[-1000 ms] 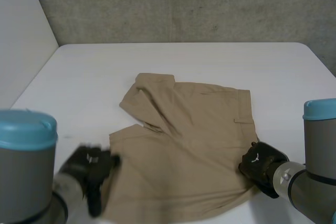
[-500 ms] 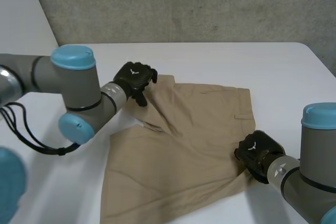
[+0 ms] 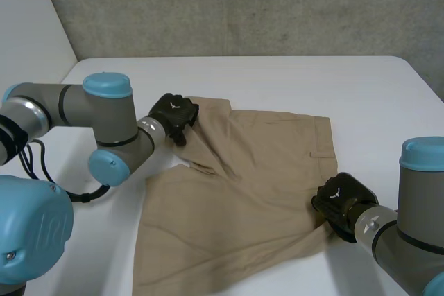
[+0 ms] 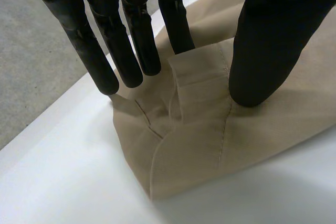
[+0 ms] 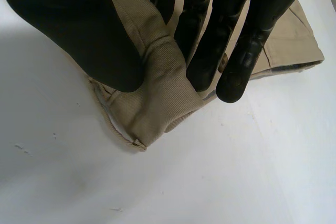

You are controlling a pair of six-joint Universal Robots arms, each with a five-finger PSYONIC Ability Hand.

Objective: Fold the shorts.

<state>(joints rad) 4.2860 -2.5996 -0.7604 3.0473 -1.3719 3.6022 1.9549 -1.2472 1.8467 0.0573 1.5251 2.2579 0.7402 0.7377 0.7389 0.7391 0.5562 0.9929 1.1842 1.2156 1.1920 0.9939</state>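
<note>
Shorts (image 3: pixel 257 178), head view: tan, spread mostly flat on the middle of the white tabletop (image 3: pixel 291 77), waistband to the right, legs to the left, a crease running between the legs.
Left hand (image 3: pixel 173 113), head view: on the far-left corner of the shorts, at the hem of the far leg.
Right hand (image 3: pixel 340 202), head view: at the near-right corner of the shorts, on the waistband end, at the edge of the cloth.
Left arm, head view: reaches in from the left, elbow bent above the tabletop beside the near leg.
Left hand, left wrist view: straight fingers (image 4: pixel 128 51) stand on the hem corner on one side and the thumb (image 4: pixel 262 45) presses down on the other; a raised fold of cloth is squeezed between them.
Corner, left wrist view: rucked up, its tip lying on the tabletop just past the fingertips.
Right hand, right wrist view: fingers (image 5: pixel 207 40) and thumb (image 5: pixel 79 30) closed on a thick fold of the waistband, cloth bulging out below them.
Cloth, right wrist view: rest of the shorts lies flat on the tabletop behind the fingers.
</note>
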